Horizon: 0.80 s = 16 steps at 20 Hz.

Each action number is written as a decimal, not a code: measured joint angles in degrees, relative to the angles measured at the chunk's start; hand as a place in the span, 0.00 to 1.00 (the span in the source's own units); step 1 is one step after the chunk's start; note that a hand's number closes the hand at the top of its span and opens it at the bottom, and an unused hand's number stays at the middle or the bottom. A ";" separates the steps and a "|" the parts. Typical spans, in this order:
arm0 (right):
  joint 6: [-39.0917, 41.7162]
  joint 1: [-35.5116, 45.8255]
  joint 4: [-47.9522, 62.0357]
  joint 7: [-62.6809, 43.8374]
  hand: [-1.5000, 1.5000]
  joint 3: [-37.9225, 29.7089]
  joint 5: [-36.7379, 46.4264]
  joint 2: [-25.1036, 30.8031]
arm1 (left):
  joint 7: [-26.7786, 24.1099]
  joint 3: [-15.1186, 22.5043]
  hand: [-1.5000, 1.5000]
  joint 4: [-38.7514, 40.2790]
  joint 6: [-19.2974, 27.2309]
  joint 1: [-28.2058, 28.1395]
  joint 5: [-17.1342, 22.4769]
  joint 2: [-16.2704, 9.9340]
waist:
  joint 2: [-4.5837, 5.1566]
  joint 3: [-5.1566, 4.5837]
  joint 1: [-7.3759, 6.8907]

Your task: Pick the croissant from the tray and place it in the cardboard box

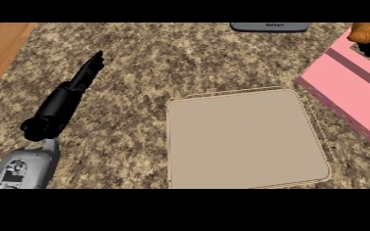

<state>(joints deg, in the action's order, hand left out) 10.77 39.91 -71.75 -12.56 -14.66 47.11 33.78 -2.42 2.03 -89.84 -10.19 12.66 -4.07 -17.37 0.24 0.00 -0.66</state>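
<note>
A strip of wooden surface (13, 41) shows at the far left, well to the left of the tray and bordering the speckled granite counter (180, 58). Next comes the left hand (85, 76), also left of the tray and apart from it, lying over the bare counter on the end of a grey forearm (25, 169) that enters from the lower left. Its black fingers are straight and pressed together, pointing up and slightly toward the tray side, and they hold nothing.

The tray takes up the lower middle of the view, a shallow tan square with rounded corners and a thin rim; its inside is bare. Behind the tray, at the counter's far edge, sits part of a dark grey object (269, 27) with a small label, too cut off to identify.

To the right of the tray and just beside its upper right corner lies the pink cardboard box, tilted diagonally in the view and cropped by the right edge. The croissant (360, 32) shows as a brown lump over the cardboard box, against the right edge. Only a black bit of the right hand is to be seen, by the croissant.
</note>
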 measured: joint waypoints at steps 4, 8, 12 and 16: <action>6.20 0.49 9.09 3.37 1.00 -0.12 -0.77 4.09 | -0.18 0.34 0.50 0.13 -0.03 0.13 -0.46 0.45 | 0.14 0.02 -0.24; 9.81 1.60 17.81 8.49 1.00 0.41 -0.54 7.40 | -1.10 0.70 0.50 1.42 0.35 0.24 -1.40 1.34 | 0.18 0.02 -0.27; 12.43 1.95 26.22 13.10 0.00 1.60 1.06 10.65 | -1.14 0.01 0.50 1.66 -0.21 0.83 -1.24 1.07 | 0.24 0.04 -0.56; 15.46 3.03 32.80 19.87 0.00 2.42 1.09 12.34 | -0.82 0.24 0.50 1.31 -0.12 0.92 -1.64 1.74 | 0.23 0.06 -0.67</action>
<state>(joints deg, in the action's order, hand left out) 26.23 42.94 -38.95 7.31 -12.24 48.21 46.12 -3.24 2.27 -88.53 -10.31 13.59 -5.71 -15.63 0.47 0.06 -1.33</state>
